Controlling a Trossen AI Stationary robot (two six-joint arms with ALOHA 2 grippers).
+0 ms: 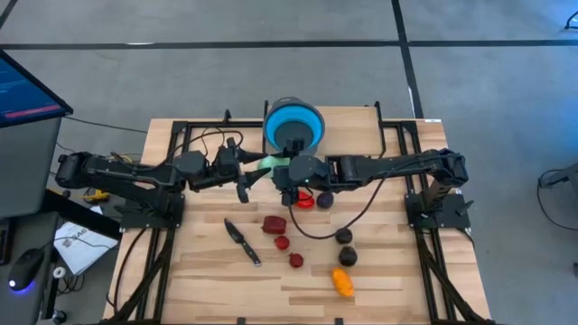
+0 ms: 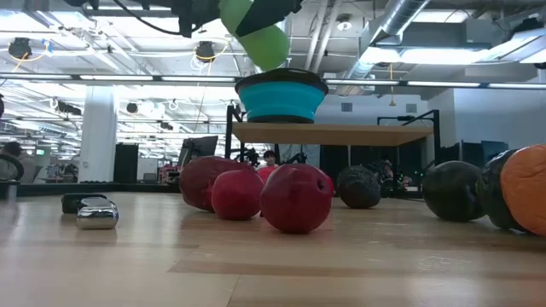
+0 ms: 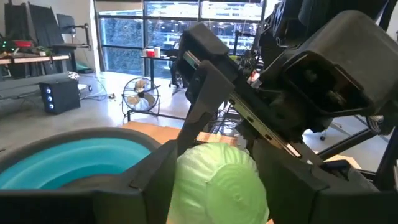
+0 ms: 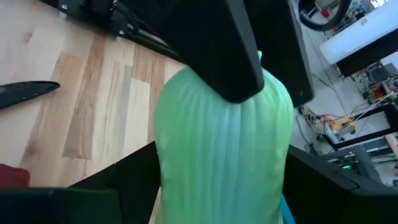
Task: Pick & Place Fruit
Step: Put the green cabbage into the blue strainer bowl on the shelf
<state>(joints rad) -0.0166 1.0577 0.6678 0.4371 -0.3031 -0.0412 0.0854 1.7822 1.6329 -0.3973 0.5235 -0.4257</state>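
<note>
A pale green cabbage-like piece (image 1: pixel 271 163) is being held in the air just beside the blue bowl (image 1: pixel 293 125), pinched by the right gripper, with the left gripper (image 1: pixel 256 171) reaching around it. Nothing is being shown inside the bowl yet. The red (image 1: pixel 275 224), dark (image 1: pixel 344 236) and orange (image 1: pixel 341 283) pieces are being left on the table (image 1: pixel 379 280), so most of the work is judged outstanding.

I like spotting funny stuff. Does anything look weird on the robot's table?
Yes. Both arms meet at one pale green fruit in the air beside the blue bowl: the right gripper pinches it while the left gripper reaches around it. A knife also lies among the fruit.
</note>
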